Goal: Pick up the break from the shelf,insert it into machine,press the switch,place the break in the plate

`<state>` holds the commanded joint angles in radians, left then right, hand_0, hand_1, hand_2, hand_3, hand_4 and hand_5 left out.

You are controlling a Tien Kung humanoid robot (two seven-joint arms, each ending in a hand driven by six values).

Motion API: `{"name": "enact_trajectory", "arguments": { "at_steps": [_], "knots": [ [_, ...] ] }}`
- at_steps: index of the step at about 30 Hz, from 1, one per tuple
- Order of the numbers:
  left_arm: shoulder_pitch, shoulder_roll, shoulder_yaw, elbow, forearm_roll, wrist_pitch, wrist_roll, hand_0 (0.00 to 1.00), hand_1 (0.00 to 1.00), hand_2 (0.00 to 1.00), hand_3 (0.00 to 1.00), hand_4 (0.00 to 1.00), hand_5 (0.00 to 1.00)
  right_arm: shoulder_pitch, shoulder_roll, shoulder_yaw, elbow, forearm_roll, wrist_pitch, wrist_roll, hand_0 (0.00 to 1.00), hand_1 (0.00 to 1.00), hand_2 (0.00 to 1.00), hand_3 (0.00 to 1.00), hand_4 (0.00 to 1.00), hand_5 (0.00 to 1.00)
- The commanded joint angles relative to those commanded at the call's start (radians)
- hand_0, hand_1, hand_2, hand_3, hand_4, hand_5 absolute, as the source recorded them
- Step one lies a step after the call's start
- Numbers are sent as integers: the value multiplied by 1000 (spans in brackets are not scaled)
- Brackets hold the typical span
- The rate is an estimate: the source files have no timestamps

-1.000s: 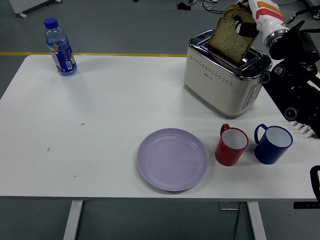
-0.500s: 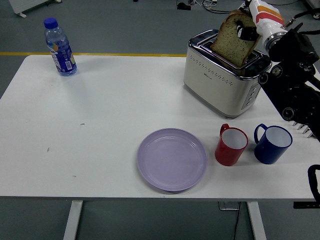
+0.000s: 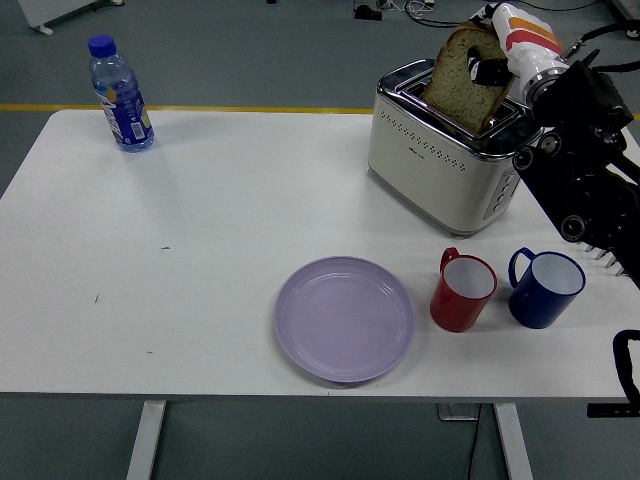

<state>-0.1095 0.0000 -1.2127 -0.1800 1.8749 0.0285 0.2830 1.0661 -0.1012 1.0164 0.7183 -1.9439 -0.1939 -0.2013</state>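
A slice of brown bread (image 3: 462, 84) stands tilted with its lower edge inside a slot of the cream and chrome toaster (image 3: 440, 160) at the back right. My right hand (image 3: 492, 58) is shut on the slice's upper right corner, a dark finger across its face. The right arm (image 3: 580, 170) rises along the right edge. A lilac plate (image 3: 344, 318) lies empty near the front middle. My left arm is out of sight.
A red mug (image 3: 463, 291) and a blue mug (image 3: 545, 287) stand side by side right of the plate, in front of the toaster. A water bottle with a blue cap (image 3: 120, 95) stands at the back left corner.
The right hand has lowered the bread, and its bottom edge has sunk further into the toaster slot. Nothing else has moved.
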Motion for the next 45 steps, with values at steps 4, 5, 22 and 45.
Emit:
{"name": "enact_trajectory", "arguments": {
  "at_steps": [4,5,22,45],
  "knots": [
    [3,0,-4,0,7,-1,0,599,453,422,545,290,922,-4,1,-1,-1,14,2,8,818,795,918,953,729,57],
    [3,0,-5,0,9,-1,0,599,453,422,545,290,922,-5,0,-1,0,15,3,9,818,795,918,953,729,57],
    [4,0,-10,0,15,-3,0,600,455,426,547,291,924,-37,-42,28,79,20,-27,23,836,795,919,942,763,96],
    [13,0,-38,0,37,-5,-1,602,460,431,546,288,926,-377,-353,71,537,144,-81,-31,325,348,438,636,478,2]
  ]
}}
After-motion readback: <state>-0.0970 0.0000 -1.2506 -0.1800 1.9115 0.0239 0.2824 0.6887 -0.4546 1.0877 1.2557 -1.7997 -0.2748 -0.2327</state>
